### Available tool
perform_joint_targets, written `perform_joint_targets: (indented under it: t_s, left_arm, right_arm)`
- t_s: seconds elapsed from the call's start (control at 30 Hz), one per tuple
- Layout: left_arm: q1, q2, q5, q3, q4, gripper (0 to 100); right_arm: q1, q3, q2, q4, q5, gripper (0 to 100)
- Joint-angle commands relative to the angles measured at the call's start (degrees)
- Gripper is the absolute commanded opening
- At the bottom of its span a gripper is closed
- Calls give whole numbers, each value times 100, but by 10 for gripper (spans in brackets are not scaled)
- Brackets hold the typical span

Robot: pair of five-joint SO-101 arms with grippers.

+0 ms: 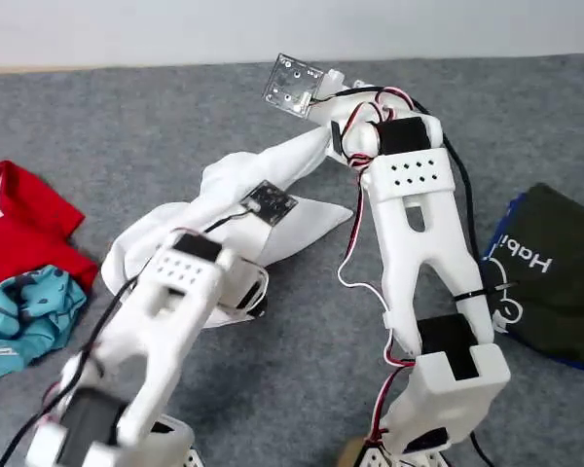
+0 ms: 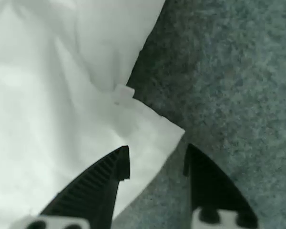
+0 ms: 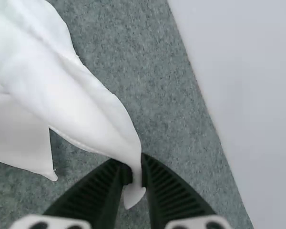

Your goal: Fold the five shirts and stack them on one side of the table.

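A white shirt (image 1: 224,199) lies crumpled in the middle of the grey table, with one end stretched toward the back. My right gripper (image 3: 133,180) is shut on that end of the white shirt (image 3: 62,90), lifting it near the table's far edge. My left gripper (image 2: 155,164) is open just above a corner of the white shirt (image 2: 62,119), one finger over the cloth and the other over bare table. A small tag (image 2: 123,93) shows on the fabric. A red shirt (image 1: 24,229) and a teal patterned shirt (image 1: 24,311) lie bunched at the left.
A dark shirt (image 1: 555,277) lies over a blue one (image 1: 506,219) at the right edge, beside the right arm. A white wall (image 3: 248,95) rises behind the table's far edge. Grey table surface (image 1: 311,341) shows between the two arm bases.
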Motion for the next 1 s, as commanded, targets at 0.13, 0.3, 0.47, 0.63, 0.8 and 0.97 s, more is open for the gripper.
perform_joint_targets:
  t_s: [0.13, 0.3, 0.47, 0.63, 0.8, 0.97]
  left_arm:
    - [26, 1582, 35, -1288, 18, 199]
    - [18, 2154, 18, -1903, 607, 199]
    - [-9, 2655, 18, -2299, 993, 194]
    - [-18, 3007, -237, -2413, 1284, 85]
    - [-18, 2778, -396, -2571, 1723, 6]
    - [-176, 1415, -396, -2800, 2286, 6]
  right_arm:
    - [92, -53, -127, 40, 18, 10]
    - [198, -53, -127, 40, 18, 10]
    - [251, -70, -136, 40, 18, 10]
    - [312, -88, -268, 40, 18, 10]
    - [523, -88, -365, 31, 18, 10]
    - [848, -79, -435, 48, 18, 10]
